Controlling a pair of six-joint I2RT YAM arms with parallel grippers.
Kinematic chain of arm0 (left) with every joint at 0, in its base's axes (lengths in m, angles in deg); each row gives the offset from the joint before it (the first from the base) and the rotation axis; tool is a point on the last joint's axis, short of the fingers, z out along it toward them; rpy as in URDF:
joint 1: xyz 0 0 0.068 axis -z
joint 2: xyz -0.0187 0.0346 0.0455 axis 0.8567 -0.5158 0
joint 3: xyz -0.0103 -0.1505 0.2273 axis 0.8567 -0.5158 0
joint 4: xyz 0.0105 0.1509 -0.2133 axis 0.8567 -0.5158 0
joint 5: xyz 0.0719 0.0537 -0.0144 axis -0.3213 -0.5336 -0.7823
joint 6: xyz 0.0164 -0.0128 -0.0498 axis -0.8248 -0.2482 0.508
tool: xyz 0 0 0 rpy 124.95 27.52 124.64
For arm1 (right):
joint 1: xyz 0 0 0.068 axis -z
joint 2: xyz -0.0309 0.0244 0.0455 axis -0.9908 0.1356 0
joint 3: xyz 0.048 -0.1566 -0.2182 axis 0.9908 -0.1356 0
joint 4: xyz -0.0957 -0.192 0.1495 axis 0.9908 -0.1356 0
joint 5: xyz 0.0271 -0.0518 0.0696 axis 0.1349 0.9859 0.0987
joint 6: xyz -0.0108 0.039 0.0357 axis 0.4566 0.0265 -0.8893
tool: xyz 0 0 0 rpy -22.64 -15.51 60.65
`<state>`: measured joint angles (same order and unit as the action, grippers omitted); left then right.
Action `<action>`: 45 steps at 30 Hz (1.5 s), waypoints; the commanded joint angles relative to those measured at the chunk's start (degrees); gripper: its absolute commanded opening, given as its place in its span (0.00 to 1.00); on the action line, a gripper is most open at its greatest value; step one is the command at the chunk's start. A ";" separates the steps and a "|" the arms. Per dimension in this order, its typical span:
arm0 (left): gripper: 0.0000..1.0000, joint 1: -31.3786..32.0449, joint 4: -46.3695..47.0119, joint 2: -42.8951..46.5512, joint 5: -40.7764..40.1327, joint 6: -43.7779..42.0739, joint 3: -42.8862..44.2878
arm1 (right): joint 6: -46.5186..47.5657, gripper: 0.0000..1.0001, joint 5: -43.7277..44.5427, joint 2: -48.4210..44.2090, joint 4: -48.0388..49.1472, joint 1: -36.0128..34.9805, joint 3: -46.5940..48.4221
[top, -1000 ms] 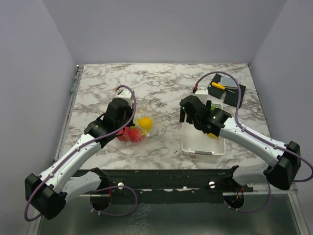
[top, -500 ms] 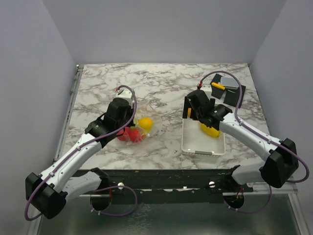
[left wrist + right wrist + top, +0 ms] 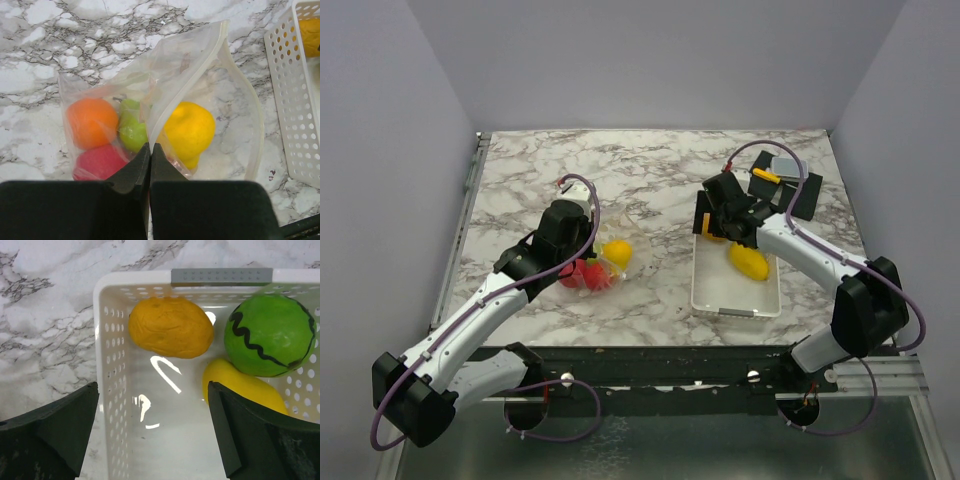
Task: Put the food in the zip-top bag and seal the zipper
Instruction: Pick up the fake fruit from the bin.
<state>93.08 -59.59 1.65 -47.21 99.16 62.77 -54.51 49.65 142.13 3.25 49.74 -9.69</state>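
Desk (image 3: 650,180): marbled; zip-top bag (image 3: 235,120) left, white basket (image 3: 735,290) right.
Left gripper (image 3: 150,148): jaws pinched on bag's mouth edge.
Food (image 3: 189,131): I count five pieces bagged, three in basket.
Right gripper (image 3: 152,385): jaws wide over basket.

White, grey-veined marble table (image 3: 650,170) across the middle of the top view, with pale grey walls (image 3: 650,60) around it. Right of centre, a white slotted basket (image 3: 735,300), with a grey strip (image 3: 221,276) on its rim at the top of the right wrist view. Upper right of the table: black pieces (image 3: 807,197), a grey pad (image 3: 786,163), a small yellow part (image 3: 767,176).
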 commanded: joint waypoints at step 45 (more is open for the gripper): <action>0.00 -0.29 -0.35 -2.07 0.01 -0.97 -0.45 | 2.47 0.80 -7.36 14.68 9.07 9.01 1.36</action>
<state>93.08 -59.61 -0.27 -47.23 98.74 62.77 -51.80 43.13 156.49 11.92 58.44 -7.48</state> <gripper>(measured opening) 0.005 0.852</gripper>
